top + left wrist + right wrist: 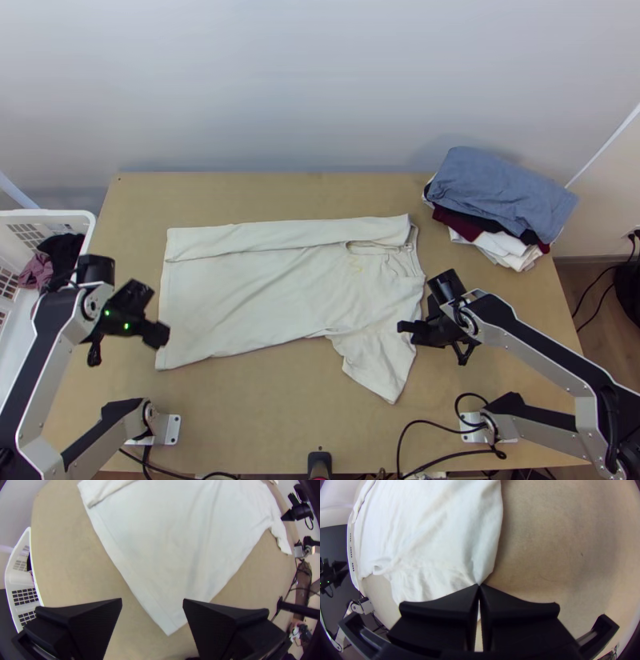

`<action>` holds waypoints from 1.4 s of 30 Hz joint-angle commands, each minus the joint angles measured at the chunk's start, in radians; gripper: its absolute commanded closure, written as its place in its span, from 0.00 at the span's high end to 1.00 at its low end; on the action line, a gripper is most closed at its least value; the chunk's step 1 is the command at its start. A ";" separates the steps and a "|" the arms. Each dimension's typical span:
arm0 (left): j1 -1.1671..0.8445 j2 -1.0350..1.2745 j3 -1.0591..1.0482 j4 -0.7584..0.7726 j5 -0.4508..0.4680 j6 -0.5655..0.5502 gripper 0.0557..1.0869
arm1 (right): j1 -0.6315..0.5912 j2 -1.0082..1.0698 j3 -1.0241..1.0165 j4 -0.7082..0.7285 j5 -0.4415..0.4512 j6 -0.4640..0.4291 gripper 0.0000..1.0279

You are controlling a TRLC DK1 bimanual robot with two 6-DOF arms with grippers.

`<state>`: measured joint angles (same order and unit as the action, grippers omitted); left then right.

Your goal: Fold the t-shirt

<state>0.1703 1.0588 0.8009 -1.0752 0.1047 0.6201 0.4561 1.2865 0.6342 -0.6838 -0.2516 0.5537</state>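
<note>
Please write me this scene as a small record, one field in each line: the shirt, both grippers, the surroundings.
shirt: cream t-shirt, spread flat, far side folded over once lengthwise
near sleeve: sticking out toward the arm bases
left gripper: open, at the hem end, holding nothing
right gripper: shut, seemingly pinching the shirt's edge near that sleeve
table right: pile of folded clothes, blue-grey one on top
table left: white basket with clothes

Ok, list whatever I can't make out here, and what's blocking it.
- Shirt's second sleeve: top view, probably under the folded-over strip.
- Amount of shirt in the right gripper: right wrist view, hidden by its fingers.
- Yellow chest mark's design: top view, too small.
- Basket's outer side: top view, cut off by the left edge.
</note>
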 commanded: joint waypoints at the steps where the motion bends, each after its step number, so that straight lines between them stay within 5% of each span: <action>1: 0.008 -0.045 -0.075 -0.069 -0.034 0.156 0.86 | 0.006 -0.021 -0.022 0.004 0.002 0.018 0.03; 4: 0.006 -0.083 -0.123 -0.112 -0.069 0.199 0.71 | 0.006 -0.023 -0.024 0.006 0.002 0.020 0.03; 20: -0.002 -0.008 -0.227 -0.032 -0.088 0.204 0.69 | 0.006 -0.029 -0.011 0.007 0.002 0.011 0.03; 22: 0.000 0.001 -0.232 0.006 -0.086 0.193 0.55 | 0.007 -0.030 -0.016 0.007 0.002 0.011 0.03; 26: 0.005 0.001 -0.258 0.078 -0.074 0.193 0.04 | 0.007 -0.035 -0.030 0.007 0.002 0.005 0.03; 42: 0.222 0.043 -0.192 0.113 -0.016 0.354 0.04 | -0.129 -0.105 -0.065 -0.013 0.040 -0.109 0.03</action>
<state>0.3733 1.0874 0.5865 -0.9726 0.0803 0.9443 0.3321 1.2072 0.5831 -0.6830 -0.2249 0.4595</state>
